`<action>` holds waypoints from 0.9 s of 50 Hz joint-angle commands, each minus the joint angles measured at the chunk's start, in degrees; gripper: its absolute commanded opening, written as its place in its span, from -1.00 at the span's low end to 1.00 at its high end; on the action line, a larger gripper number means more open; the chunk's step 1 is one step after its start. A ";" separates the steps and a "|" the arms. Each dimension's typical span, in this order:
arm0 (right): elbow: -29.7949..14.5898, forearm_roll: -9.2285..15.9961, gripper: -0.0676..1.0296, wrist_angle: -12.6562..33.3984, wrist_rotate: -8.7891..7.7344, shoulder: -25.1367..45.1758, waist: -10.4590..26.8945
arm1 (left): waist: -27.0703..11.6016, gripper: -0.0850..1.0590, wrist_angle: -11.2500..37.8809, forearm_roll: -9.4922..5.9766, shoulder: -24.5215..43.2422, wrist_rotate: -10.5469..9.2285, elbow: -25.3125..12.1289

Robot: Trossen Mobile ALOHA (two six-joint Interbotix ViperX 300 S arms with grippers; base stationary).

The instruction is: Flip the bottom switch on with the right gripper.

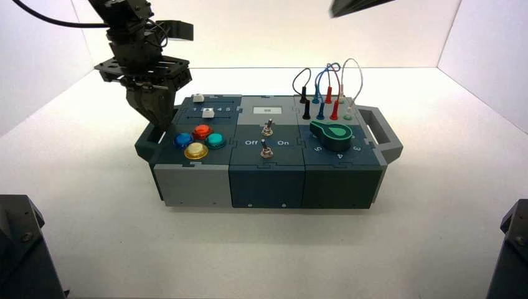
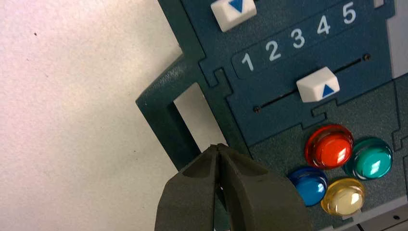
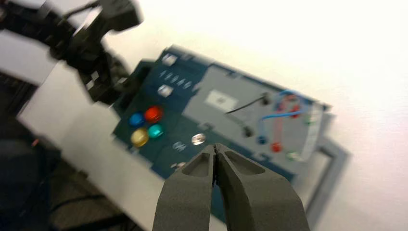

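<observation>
I have the right gripper [image 3: 215, 146] up in the air, its tip entering at the far edge of the high view, right of the middle. Its two fingers are together with nothing between them, and it is well apart from the bottom switch [image 1: 266, 149]. That switch is a small silver metal toggle on the near part of the box's middle section; I cannot tell plainly which way its lever is set. A second metal toggle [image 1: 268, 128] stands just beyond it, on the far side.

My left gripper [image 2: 216, 146] waits at the left end of the box [image 1: 266, 185], pointing down above the left handle [image 2: 166, 113], its fingers also together.

To the right of the bottom switch I see the big green knob [image 1: 335, 134], and beyond that the wires [image 1: 339, 70] arch up from black, blue, red and green plugs at the far right. On the near left sits the button cluster: blue [image 2: 310, 186] on the left, red [image 2: 330, 147] farthest, green [image 2: 371, 159] on the right and yellow [image 2: 343, 197] nearest. Beyond the buttons are two white sliders, with 1 to 5 printed between them. The nearer slider [image 2: 318, 85] sits partway along its slot, both slot ends showing; the farther slider [image 2: 233, 13] lies past the numbers.
</observation>
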 commanded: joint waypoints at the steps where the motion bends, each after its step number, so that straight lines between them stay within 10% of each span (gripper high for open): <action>1: -2.55 1.93 -0.92 0.09 0.35 2.20 2.90 | -0.18 -0.91 -0.26 0.18 0.53 0.44 -1.41; 45: -3.96 8.26 -0.92 2.90 0.53 9.32 4.66 | -0.18 -0.91 0.26 0.00 6.15 0.44 -2.20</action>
